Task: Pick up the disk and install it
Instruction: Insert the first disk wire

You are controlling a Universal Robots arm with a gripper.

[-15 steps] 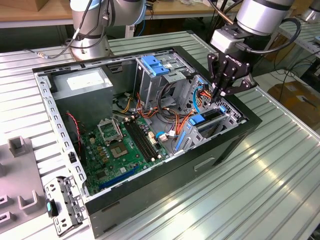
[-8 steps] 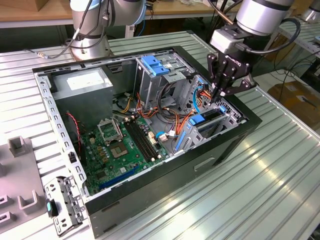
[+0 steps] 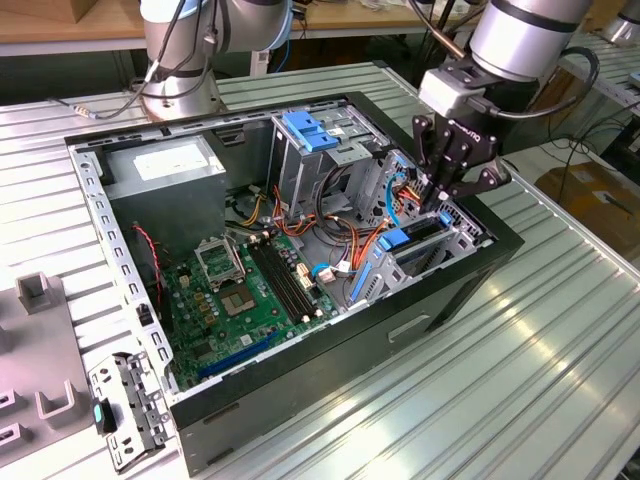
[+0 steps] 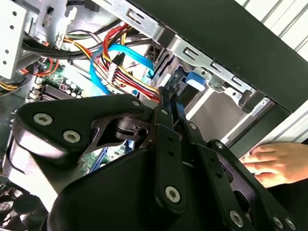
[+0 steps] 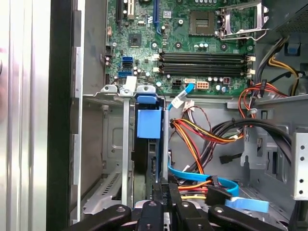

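Note:
The disk (image 3: pixel 412 243) stands on edge in the drive bay at the open computer case's corner on the exterior view's right, its blue rails showing. In the first wrist view the disk (image 5: pixel 155 154) is a thin edge with a blue plastic tab above it, set between the bay's metal walls. My gripper (image 3: pixel 443 197) reaches down from above the bay. Its black fingers (image 4: pixel 163 103) are drawn close together on the disk's blue-railed edge (image 4: pixel 180 111). The gripper (image 5: pixel 162 185) pinches that same edge in the first wrist view.
A tall metal cage with a blue handle (image 3: pixel 310 135), coloured cable bundles (image 3: pixel 345 225) and the motherboard (image 3: pixel 250 290) crowd the case. A grey box with a white sticker (image 3: pixel 165 165) sits at the back. A person's hand (image 4: pixel 274 163) rests outside the case wall.

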